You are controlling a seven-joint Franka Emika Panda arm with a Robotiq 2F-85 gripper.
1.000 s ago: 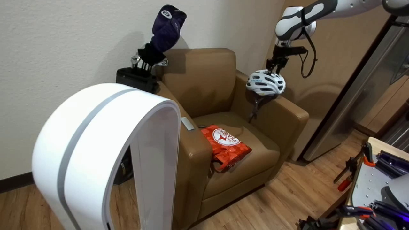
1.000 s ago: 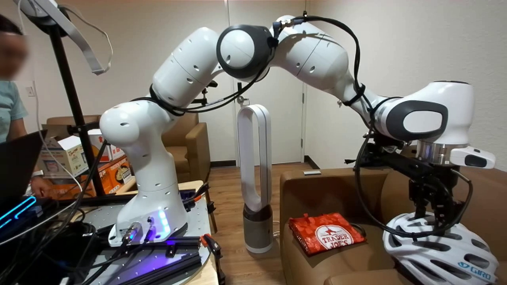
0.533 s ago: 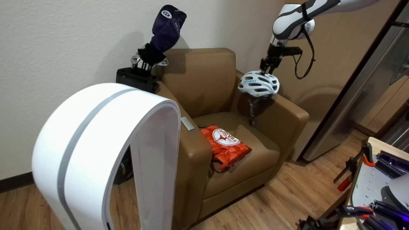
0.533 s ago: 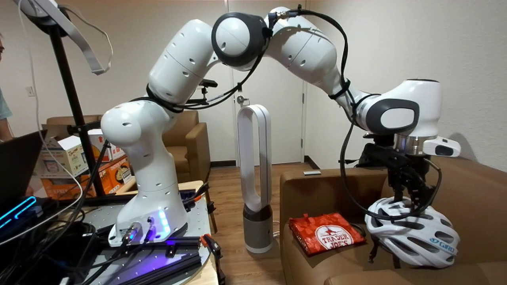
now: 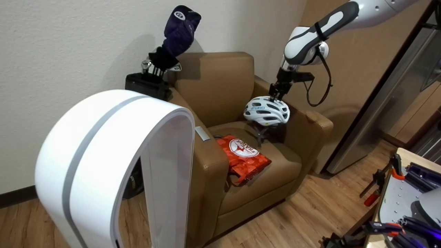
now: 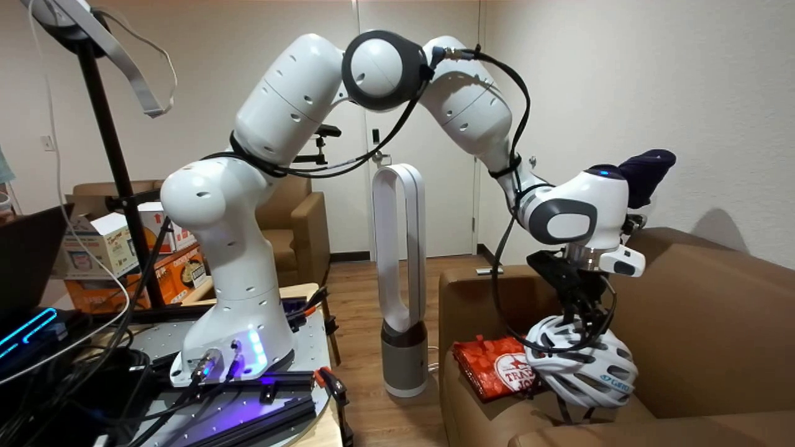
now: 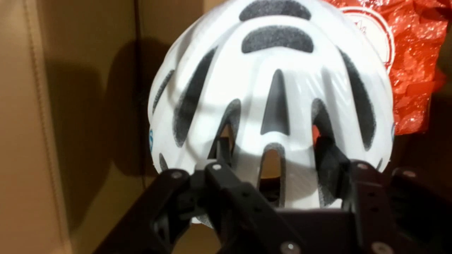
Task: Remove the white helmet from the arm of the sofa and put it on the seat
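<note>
Lowered, the white helmet (image 6: 582, 365) partly hides the red bag (image 6: 487, 367).

We read GIRO in blue letters on the side of the white helmet (image 6: 581, 366) in both exterior views. Near the helmet, on the red bag (image 6: 481, 366), we make out TRA above JO in a white disc (image 6: 514, 372) in an exterior view, the helmet covering the rest. Well apart from the helmet, lettering on the cardboard boxes (image 6: 177, 276) is too blurred for us.

Wood-plank floor (image 6: 366, 354): lower centre, in an exterior view | fan (image 6: 417, 285): upright on it, centre | sofa (image 6: 714, 347): on it, right
</note>
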